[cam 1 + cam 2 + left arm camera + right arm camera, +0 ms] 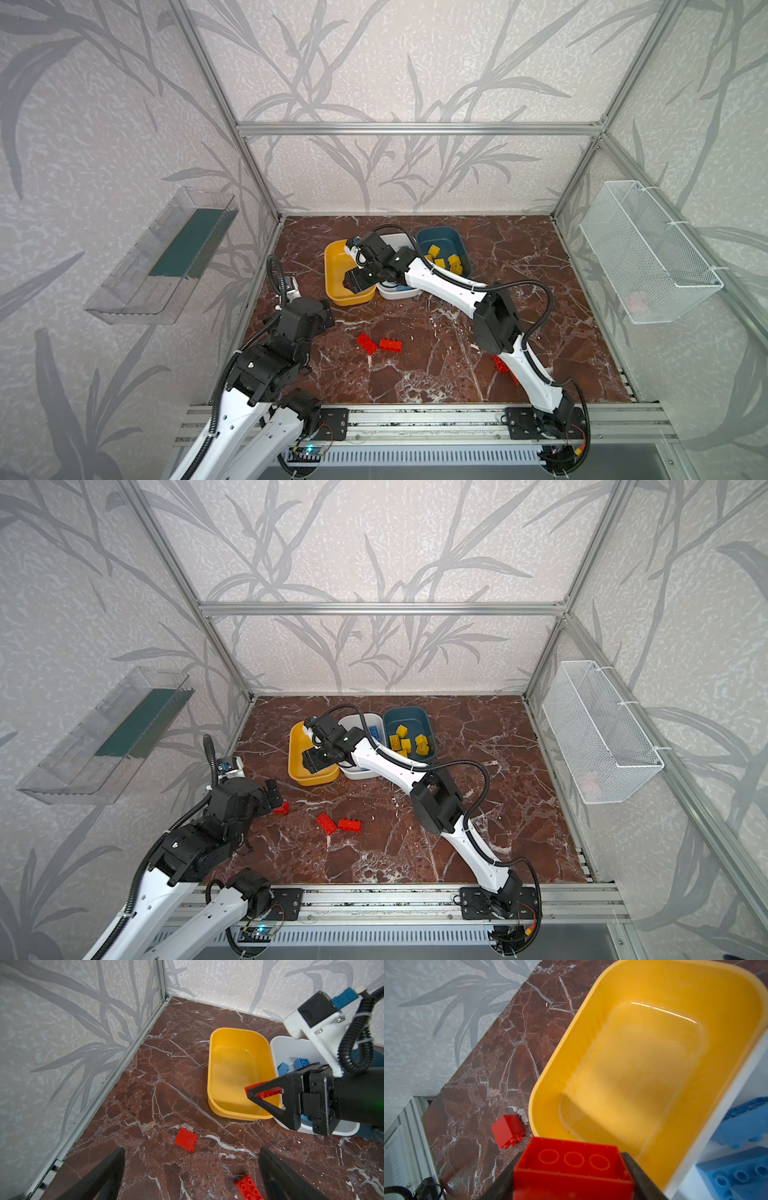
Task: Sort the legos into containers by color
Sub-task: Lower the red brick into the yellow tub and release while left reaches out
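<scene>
In both top views the three tubs sit side by side at about 11 o'clock from the table's centre. The teal tub [409, 715] holds the yellow bricks [405, 742] and the white tub [361, 725] holds the blue bricks [283, 1068]. The yellow tub [234, 1068] is bare, so it seems to be the one left for red. That would explain the right end effector [354, 283], which reaches across the white tub and hangs over the yellow one. It is clamped on a red brick [574, 1169], apparently to let it go inside the rim rather than near it. In the right wrist view the brick's hollow underside shows three rings in a row, and its studs are not seen. The row runs from one finger to the other, so I judge its long axis lies across the jaws, roughly level. The left end effector [192, 1151] is spread wide and holds nothing. It hovers well above a short red brick [185, 1139] lying on its side on the table at about 9 o'clock, probably lined up as the next pick. Two longer red bricks [366, 343] [390, 345] rest studs up at about 7 o'clock, nearly touching. One points toward 11 o'clock and the other lies close to the 3–9 line. Another red brick [500, 365] peeks out beneath the right arm at about 4 o'clock, and its heading is too hidden to tell.
</scene>
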`<state>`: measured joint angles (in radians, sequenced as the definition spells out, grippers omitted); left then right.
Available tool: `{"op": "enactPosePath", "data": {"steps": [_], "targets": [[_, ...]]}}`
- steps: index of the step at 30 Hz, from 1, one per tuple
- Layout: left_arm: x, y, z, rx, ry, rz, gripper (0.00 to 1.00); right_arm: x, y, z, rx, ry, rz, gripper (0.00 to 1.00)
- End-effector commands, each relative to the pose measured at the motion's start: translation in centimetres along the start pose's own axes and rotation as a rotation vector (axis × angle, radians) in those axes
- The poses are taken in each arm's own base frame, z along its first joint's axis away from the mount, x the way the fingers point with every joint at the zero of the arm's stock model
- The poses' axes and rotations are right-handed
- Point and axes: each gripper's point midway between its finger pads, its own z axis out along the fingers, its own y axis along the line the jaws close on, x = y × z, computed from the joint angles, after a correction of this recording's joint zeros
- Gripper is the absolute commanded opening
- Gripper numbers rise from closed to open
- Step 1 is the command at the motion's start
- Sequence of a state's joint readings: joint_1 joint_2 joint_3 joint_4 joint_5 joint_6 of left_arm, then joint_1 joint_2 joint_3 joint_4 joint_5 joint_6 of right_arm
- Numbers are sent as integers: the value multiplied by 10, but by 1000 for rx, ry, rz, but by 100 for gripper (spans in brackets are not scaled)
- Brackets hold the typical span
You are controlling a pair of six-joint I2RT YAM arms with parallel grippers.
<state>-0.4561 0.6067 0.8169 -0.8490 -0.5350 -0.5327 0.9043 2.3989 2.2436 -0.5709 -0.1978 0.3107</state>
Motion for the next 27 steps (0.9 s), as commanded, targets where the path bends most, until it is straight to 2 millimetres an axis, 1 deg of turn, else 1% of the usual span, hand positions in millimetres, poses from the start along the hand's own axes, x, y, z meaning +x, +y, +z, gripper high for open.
{"op": "enactPosePath", "data": {"steps": [1, 5, 8, 10, 12, 15, 17, 21, 24, 27], "targets": [[-3, 0, -4, 10, 1, -9, 99, 0, -2, -2, -14, 20, 17, 70], [0, 1, -1, -8, 23, -1, 99, -2, -2, -3, -40, 22, 38, 78], [0, -1, 0, -5, 28, -7, 99, -8, -3, -9, -41, 3, 36, 81], [1, 0, 2, -15, 35, -9, 99, -10, -4, -14, -46, -6, 40, 82], [2, 2, 5, -34, 46, -9, 99, -12, -3, -22, -61, -20, 49, 82], [5, 2, 10, -44, 68, -3, 99, -9, -5, -36, -67, -51, 53, 82], [10, -1, 16, -35, 98, 12, 99, -6, -6, -50, -65, -87, 53, 82], [23, -3, 30, -71, 189, 63, 97, 19, -15, -77, -56, -140, 70, 82], [35, 0, 40, -125, 260, 106, 92, 48, -30, -92, -32, -163, 103, 82], [47, -4, 49, -132, 323, 140, 87, 86, -45, -103, -23, -178, 167, 82]]}}
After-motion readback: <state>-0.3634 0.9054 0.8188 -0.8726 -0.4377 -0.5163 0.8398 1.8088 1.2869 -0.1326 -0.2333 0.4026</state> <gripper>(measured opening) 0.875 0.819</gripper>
